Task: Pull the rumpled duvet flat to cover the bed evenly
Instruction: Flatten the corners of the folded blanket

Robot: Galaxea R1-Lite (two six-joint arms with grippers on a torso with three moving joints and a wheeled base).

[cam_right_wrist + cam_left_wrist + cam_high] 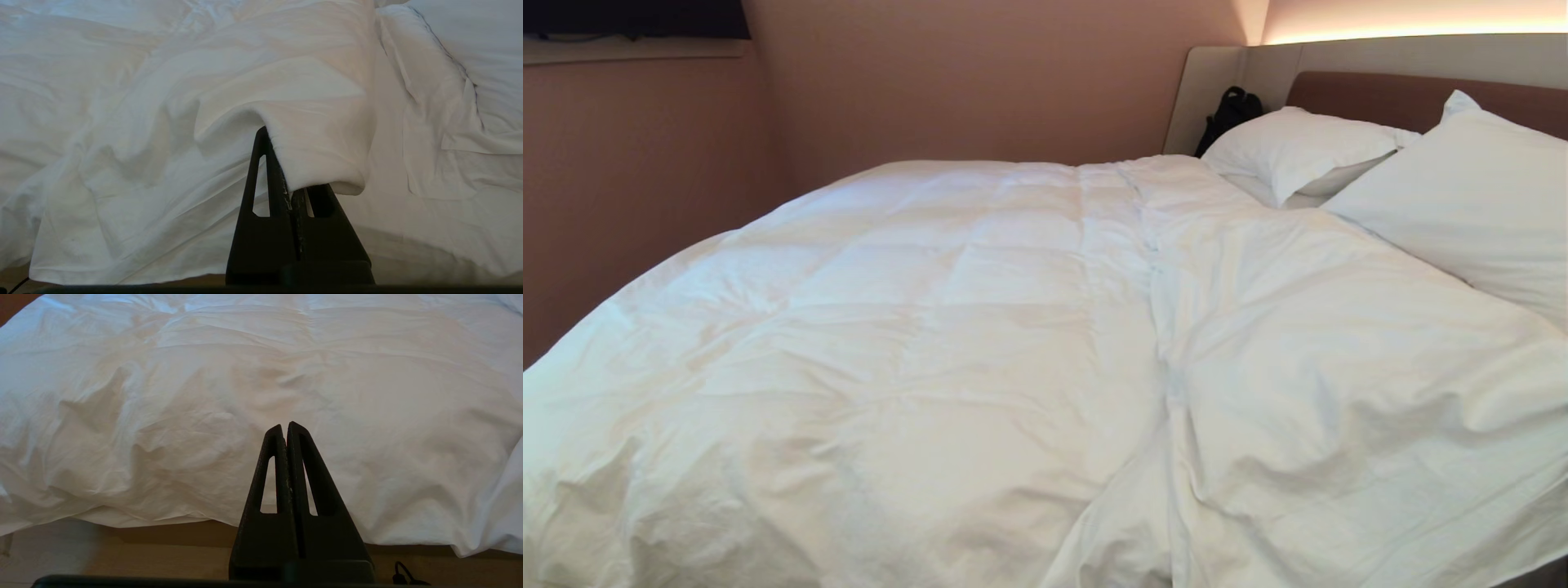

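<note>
The right gripper (292,163) is pinching a fold of the duvet (980,327), jaws clamped on it, over the bed (1413,90). The left gripper (285,426), jaws closed and empty, is hanging near the edge. Next likely needs an outward pull.

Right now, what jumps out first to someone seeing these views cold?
The puffy white duvet fills nearly the whole bed, with a long bunched seam running down its middle. In the right wrist view the right gripper has its jaws shut on a folded duvet edge draped over them. Two white pillows lean at the brown headboard, far right.
</note>
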